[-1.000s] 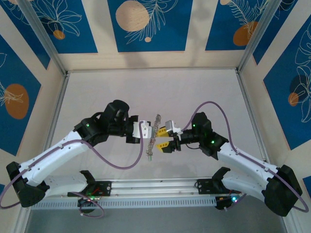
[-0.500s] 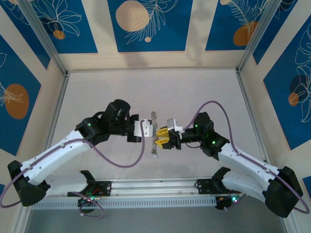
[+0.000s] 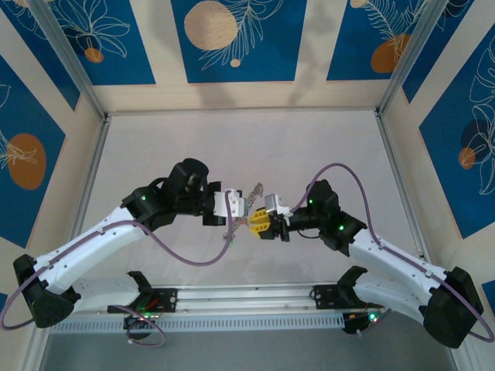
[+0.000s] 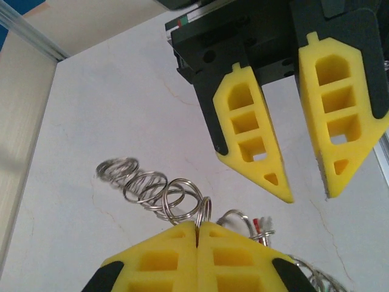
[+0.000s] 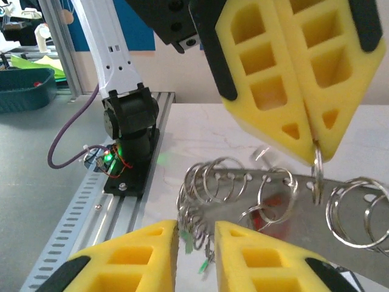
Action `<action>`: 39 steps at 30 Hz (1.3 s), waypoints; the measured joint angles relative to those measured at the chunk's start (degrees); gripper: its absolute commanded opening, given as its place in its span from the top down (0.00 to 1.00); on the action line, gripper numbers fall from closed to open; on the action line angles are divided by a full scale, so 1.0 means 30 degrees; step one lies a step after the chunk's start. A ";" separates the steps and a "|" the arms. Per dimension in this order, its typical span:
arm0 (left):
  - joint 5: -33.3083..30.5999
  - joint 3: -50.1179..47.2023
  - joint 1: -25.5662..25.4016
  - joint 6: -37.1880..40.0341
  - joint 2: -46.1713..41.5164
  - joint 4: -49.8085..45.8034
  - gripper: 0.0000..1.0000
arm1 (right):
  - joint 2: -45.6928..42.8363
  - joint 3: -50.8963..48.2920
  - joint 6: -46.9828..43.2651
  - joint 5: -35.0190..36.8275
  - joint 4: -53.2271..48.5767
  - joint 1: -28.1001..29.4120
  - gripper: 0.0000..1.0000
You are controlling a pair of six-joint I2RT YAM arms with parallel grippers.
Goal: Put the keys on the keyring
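Top external, enclosure: cream walls with blue panels [image 3: 232, 39], painted with orange discs and white leaf outlines, stand round three sides of the table.
Table: a flat pale grey tabletop [image 3: 232, 147], with a slotted aluminium rail [image 3: 247, 297] along its near edge carrying both arm bases.
Arms: the white-and-black left arm [image 3: 108, 232] and right arm [image 3: 387, 255] reach inward and meet nose to nose a little nearer than the table's middle. A purple cable loops along each.
Left gripper [image 3: 241, 209]: its yellow foam fingers [image 4: 164, 255] are pressed flat together. Their tips pinch one thin loop of the ring chain, seen edge-on in both wrist views.
Right gripper [image 3: 257, 222]: its yellow foam fingers [image 4: 249, 140] stand apart with a plain gap between them. In the left wrist view bare table shows through that gap and nothing is clamped. The tips are just beside the left gripper's tips.
Ring chain [image 3: 252, 191]: a string of linked silvery metal rings hangs from the left gripper's pinch, between the two grippers. In the right wrist view its lower coils dangle just above the gap in the right gripper's fingers. I cannot tell which loop is the large keyring.
Keys: a red fleck [image 5: 273, 204] and green flecks [image 5: 188, 243] show among the rings, too blurred to make out as tags.
Silvery strip [image 5: 340, 243]: a flat grey metal piece lies behind the rings, also blurred.
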 measured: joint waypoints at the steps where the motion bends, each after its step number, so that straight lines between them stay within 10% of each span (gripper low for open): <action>1: 0.0000 0.0000 0.0000 -0.0044 0.0000 0.0000 1.00 | 0.0007 0.0000 -0.0051 0.0379 0.0007 0.0146 0.56; 27: -0.0131 -0.0007 0.0000 -0.0197 0.0168 0.0007 1.00 | -0.0022 -0.0291 0.1217 0.3453 0.1413 -0.0430 0.51; 39: -0.0138 -0.0066 0.0000 -0.0270 0.0168 0.0015 1.00 | 0.1231 -0.0284 0.1515 0.0882 0.1559 -0.0364 0.69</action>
